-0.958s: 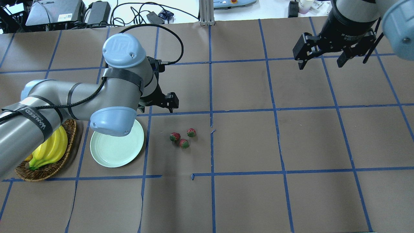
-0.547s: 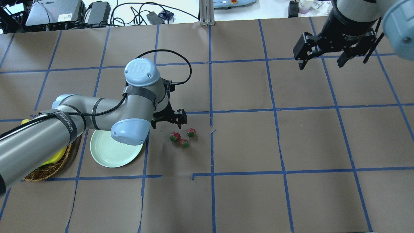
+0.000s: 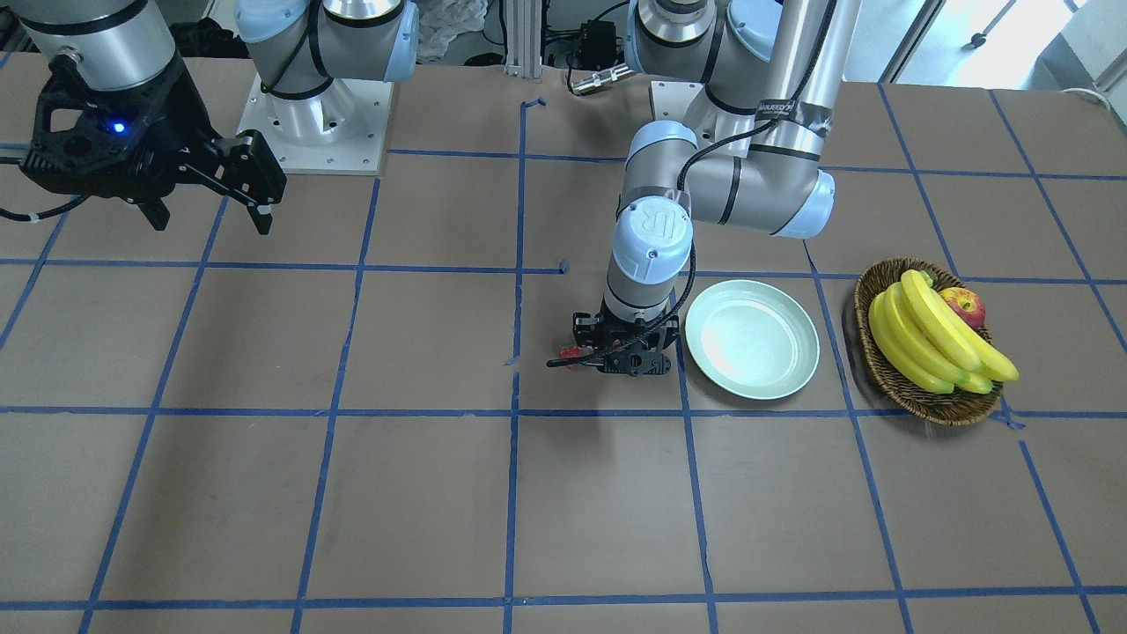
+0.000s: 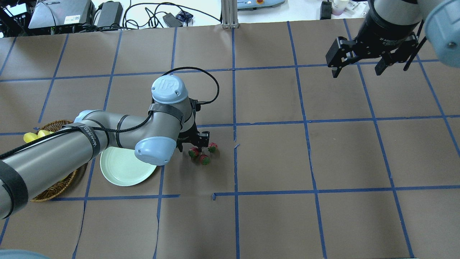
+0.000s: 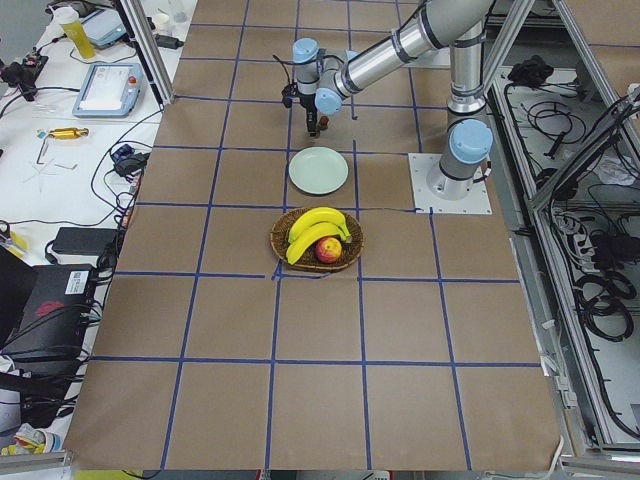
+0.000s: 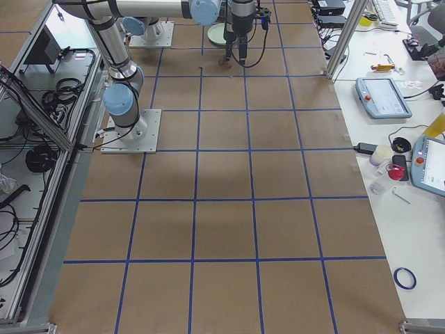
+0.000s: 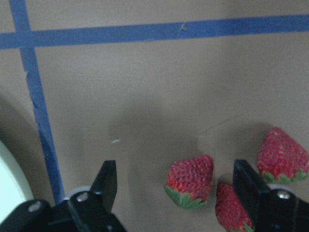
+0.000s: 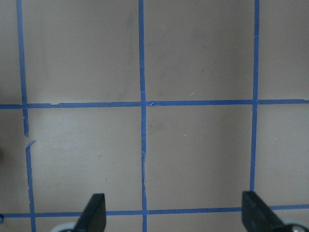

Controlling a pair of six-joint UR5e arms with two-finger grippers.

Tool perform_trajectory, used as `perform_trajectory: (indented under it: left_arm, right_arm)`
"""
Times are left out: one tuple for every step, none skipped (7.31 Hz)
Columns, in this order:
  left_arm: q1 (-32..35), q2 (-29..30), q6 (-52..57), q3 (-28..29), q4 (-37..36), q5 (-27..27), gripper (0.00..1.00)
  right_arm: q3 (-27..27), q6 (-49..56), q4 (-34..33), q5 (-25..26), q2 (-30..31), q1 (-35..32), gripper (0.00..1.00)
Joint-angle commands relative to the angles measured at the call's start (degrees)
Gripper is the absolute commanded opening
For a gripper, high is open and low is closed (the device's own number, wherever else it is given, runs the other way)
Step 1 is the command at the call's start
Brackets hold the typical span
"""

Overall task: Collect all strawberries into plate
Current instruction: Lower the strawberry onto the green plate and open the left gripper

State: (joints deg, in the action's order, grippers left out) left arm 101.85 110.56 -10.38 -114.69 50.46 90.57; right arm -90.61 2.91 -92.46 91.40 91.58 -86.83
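Three strawberries lie close together on the brown table: one (image 4: 194,152) on the left, one (image 4: 205,159) nearest the front, one (image 4: 212,147) on the right. My left gripper (image 4: 194,142) is open and hangs low just over them. In the left wrist view the left strawberry (image 7: 190,181) lies between the open fingers (image 7: 108,181), and the other two (image 7: 231,208) (image 7: 282,157) lie by the right finger. The pale mint plate (image 4: 122,169) sits empty just left of them, partly under my left arm. My right gripper (image 4: 357,70) is open and empty, high at the far right.
A wicker basket (image 3: 924,396) with bananas (image 3: 924,335) and an apple (image 3: 964,306) stands beyond the plate on my left. Blue tape lines grid the table. The right wrist view shows only bare table under the right gripper (image 8: 176,215).
My left arm has come down to right over the strawberries. The strawberries, plate and right arm have not moved.
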Motion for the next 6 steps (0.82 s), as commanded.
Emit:
perform_trajectory:
  left_arm:
    - [0.2, 0.4, -0.2, 0.0, 0.0, -0.4, 0.0]
    - [0.2, 0.0, 0.3, 0.2, 0.1, 0.2, 0.0]
    - [0.1, -1.6, 0.9, 0.3, 1.1, 0.4, 0.0]
    - [-0.3, -2.4, 1.6, 1.3, 3.7, 2.7, 0.0]
    - [-1.5, -3.1, 5.9, 4.3, 9.9, 6.0, 0.0]
    - [-5.0, -3.9, 10.1, 6.0, 16.0, 7.1, 0.0]
  right_arm:
    - [0.0, 0.0, 0.0, 0.0, 0.0, 0.0, 1.0]
    - [0.0, 0.0, 0.0, 0.0, 0.0, 0.0, 1.0]
    - [0.0, -0.1, 0.0, 0.0, 0.0, 0.0, 1.0]
    - [0.0, -0.1, 0.0, 0.0, 0.0, 0.0, 1.0]
    - [-0.1, -0.1, 0.0, -0.1, 0.1, 0.0, 1.0]
    - [0.0, -0.2, 0.0, -0.1, 0.1, -0.1, 1.0]
